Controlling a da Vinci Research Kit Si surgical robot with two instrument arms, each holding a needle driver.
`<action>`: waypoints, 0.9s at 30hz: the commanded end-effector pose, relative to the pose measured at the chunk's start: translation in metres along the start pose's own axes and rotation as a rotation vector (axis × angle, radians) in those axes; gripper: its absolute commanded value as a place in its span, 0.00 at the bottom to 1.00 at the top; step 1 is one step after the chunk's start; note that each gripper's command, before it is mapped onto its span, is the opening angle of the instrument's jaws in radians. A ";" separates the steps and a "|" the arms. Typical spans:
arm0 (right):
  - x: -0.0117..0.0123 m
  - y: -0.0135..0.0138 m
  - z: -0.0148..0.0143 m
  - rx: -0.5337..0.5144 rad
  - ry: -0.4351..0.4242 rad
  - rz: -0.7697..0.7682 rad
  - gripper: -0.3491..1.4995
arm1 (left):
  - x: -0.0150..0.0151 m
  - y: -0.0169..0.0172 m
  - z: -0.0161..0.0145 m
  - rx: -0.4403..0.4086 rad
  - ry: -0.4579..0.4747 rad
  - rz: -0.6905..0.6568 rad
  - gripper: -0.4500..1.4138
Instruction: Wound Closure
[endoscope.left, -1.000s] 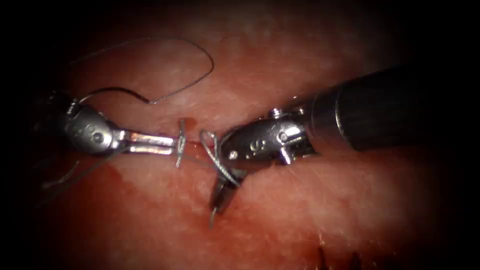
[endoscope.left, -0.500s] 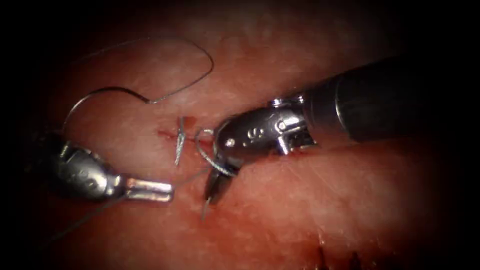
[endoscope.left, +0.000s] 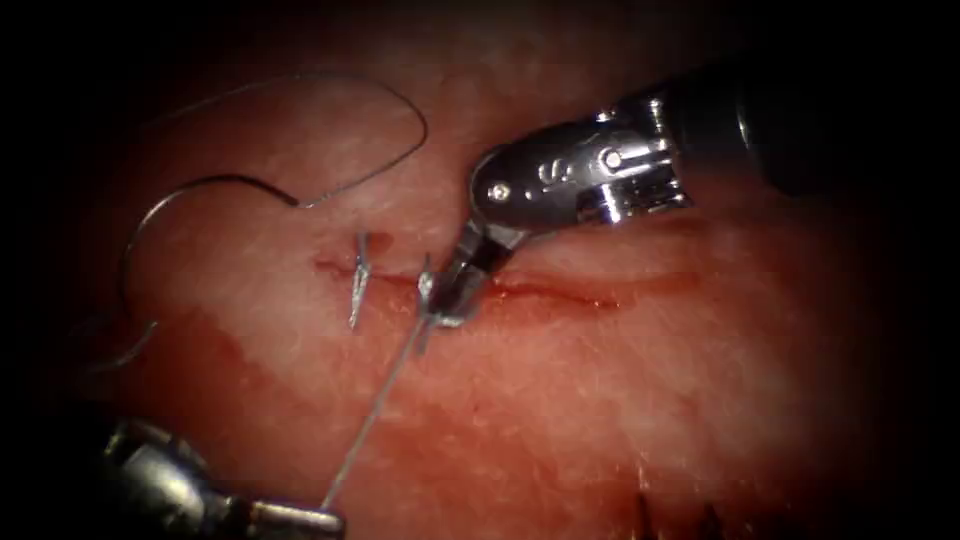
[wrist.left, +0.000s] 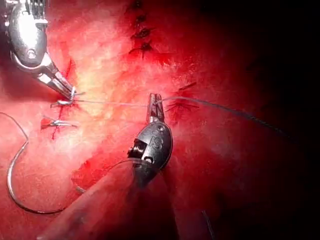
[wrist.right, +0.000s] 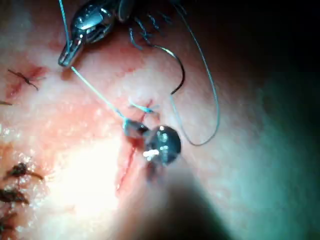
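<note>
Wound closure: left claw (endoscope.left: 335, 520) clenched on taut thread (endoscope.left: 375, 410) below the cut (endoscope.left: 560, 290); right claw (endoscope.left: 455, 300) gripping thread at the cut's knot; needle (endoscope.left: 170, 200) lying free on tissue (endoscope.left: 620, 400), above-left of the cut.

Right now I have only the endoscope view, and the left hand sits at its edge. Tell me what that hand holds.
Observer: The left wrist view shows the left hand shut on the thread. The strand runs on past its jaws.
Operator: Report the right hand.
Observer: In its own wrist view the right hand pinches the same thread at the stitch on the cut.
Operator: Locate the needle.
Observer: The right wrist view shows the needle lying free on the tissue, not in it and held by neither hand.
</note>
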 end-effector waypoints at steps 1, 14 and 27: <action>-0.0007 0.0008 0.0005 -0.026 -0.002 0.029 0.00 | -0.0006 0.0016 0.0004 -0.002 0.000 -0.010 0.00; -0.0028 0.0026 -0.0019 -0.194 0.013 0.165 0.00 | -0.0009 0.0060 0.0010 -0.017 0.000 -0.028 0.00; -0.0030 0.0031 -0.0021 -0.333 0.071 0.274 0.00 | -0.0002 0.0094 0.0013 -0.036 0.001 -0.034 0.00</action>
